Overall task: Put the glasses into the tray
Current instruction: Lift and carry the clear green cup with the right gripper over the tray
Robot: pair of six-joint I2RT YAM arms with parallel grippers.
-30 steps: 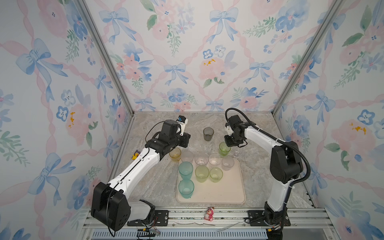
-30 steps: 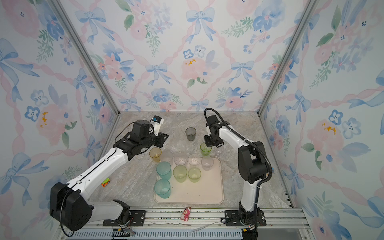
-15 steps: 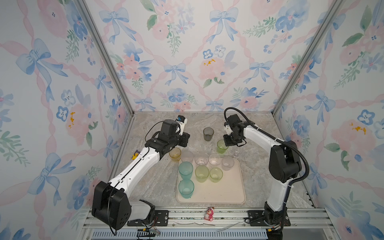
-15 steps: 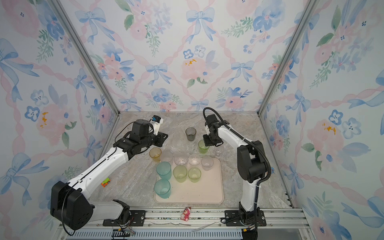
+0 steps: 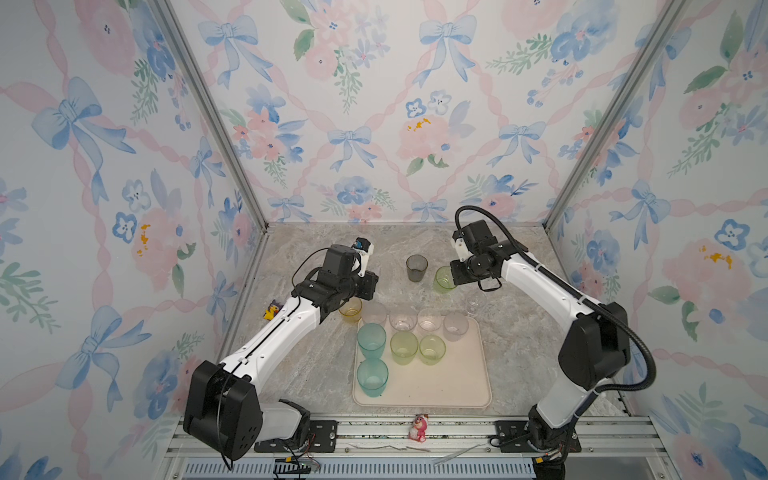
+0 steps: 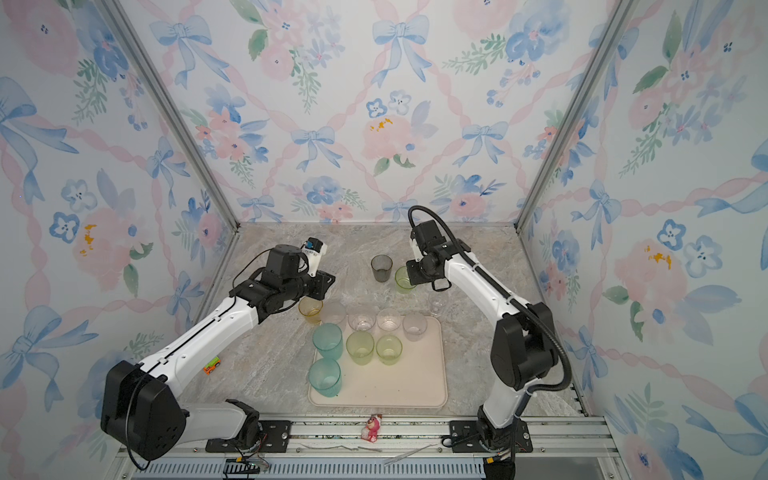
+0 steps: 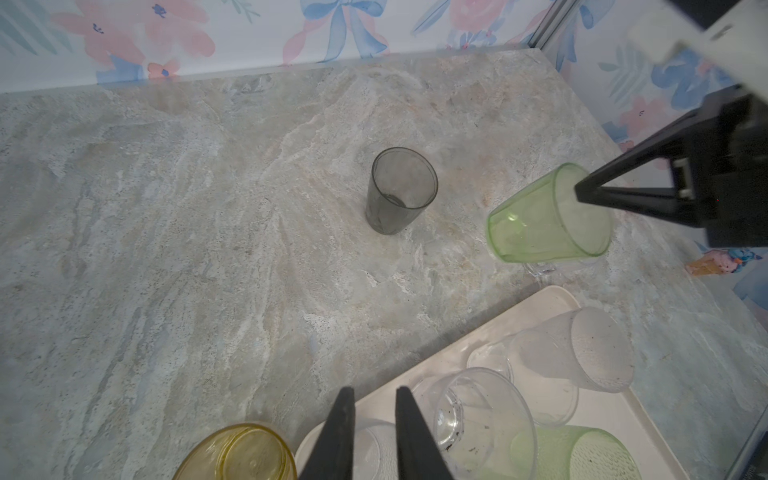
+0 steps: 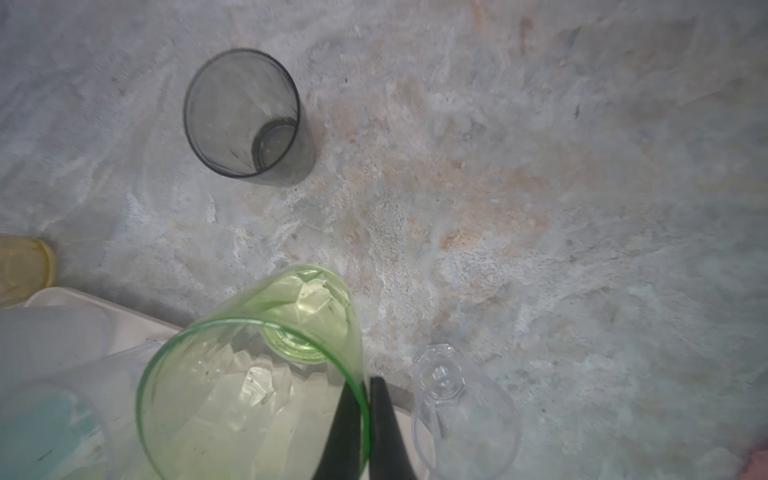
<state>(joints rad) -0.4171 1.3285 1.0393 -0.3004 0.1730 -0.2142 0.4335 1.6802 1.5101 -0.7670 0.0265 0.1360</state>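
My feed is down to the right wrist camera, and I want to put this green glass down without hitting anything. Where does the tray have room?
Observer: In both top views the tray is bare across its near right part.
Operator: Is the left arm in my way?
Observer: Probably not; the left gripper hovers at the tray's far left corner, beside the yellow glass.
Operator: How does my glass hang?
Observer: The left wrist view shows the held green glass tilted, its base pointing toward the smoky grey glass, not touching it.
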